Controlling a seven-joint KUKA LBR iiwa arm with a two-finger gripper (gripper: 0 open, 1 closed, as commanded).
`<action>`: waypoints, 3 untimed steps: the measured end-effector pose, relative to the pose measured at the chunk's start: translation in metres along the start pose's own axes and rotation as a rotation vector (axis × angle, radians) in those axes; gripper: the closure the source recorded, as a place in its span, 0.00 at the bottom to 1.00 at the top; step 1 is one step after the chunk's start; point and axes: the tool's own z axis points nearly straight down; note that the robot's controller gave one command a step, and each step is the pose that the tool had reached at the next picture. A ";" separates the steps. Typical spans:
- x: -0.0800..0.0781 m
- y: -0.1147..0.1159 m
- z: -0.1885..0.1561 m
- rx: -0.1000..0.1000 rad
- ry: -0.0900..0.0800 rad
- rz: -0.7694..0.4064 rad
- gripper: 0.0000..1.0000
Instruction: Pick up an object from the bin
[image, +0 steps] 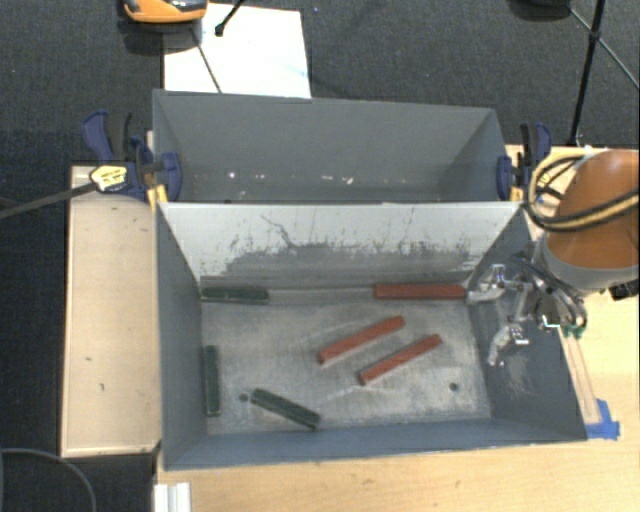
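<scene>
My gripper (495, 317) hangs at the bin's right side, over the sloped right wall, open with nothing between its fingers. Nearest to it, a red-brown bar (420, 291) lies along the back edge of the floor, its right end just left of the upper fingertip (486, 285). Left of the lower fingertip (501, 347), a second red-brown bar (400, 359) lies slanted on the floor, apart from the gripper. A third red-brown bar (362, 340) lies slanted beside it, nearer the middle.
Three dark green bars lie on the left half of the floor: one (233, 294) along the back edge, one (211, 379) upright by the left wall, one (285, 408) slanted near the front. The arm's orange cover and cables stand above the right rim.
</scene>
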 end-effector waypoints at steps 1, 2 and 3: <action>-0.002 0.000 -0.005 0.002 -0.008 -0.004 0.00; -0.019 0.049 0.064 0.003 -0.017 0.004 1.00; -0.017 0.048 0.065 0.002 -0.010 0.000 0.00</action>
